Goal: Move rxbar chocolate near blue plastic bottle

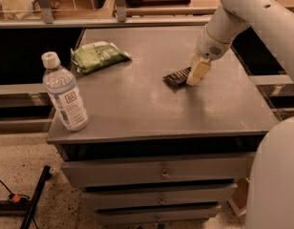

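Note:
The rxbar chocolate (pixel 175 78), a small dark flat bar, lies on the grey cabinet top (pixel 137 104) right of centre. My gripper (pixel 194 74) reaches down from the upper right and sits at the bar's right end, touching or just over it. The blue plastic bottle (pixel 65 92), clear with a white cap and white label, stands upright at the front left corner, far from the bar.
A green crinkly snack bag (pixel 96 56) lies at the back left of the top. Drawers sit below the front edge. My white arm and body fill the right side. A dark pole lies on the floor at lower left.

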Robot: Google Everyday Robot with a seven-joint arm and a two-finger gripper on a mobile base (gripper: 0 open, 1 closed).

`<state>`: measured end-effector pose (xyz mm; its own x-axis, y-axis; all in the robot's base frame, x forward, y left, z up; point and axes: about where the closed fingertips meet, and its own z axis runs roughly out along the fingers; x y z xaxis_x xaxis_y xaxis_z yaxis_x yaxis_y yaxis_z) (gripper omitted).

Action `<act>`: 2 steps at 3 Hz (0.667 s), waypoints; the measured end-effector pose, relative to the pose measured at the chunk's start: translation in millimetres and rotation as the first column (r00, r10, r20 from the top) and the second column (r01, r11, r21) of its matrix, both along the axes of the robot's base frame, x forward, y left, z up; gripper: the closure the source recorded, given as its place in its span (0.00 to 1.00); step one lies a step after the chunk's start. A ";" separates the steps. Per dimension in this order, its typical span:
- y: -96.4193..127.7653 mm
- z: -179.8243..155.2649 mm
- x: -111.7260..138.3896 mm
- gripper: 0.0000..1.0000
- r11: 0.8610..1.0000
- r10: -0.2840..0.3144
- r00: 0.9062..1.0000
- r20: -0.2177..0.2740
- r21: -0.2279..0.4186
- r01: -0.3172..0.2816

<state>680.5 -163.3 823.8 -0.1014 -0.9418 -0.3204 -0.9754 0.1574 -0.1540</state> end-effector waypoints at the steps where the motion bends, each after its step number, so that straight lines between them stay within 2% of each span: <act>1: 0.0 1.5 0.0 0.57 1.000 0.000 1.000 0.000 0.000 0.000; 2: 0.0 1.6 0.0 0.77 1.000 0.000 1.000 0.000 0.000 0.000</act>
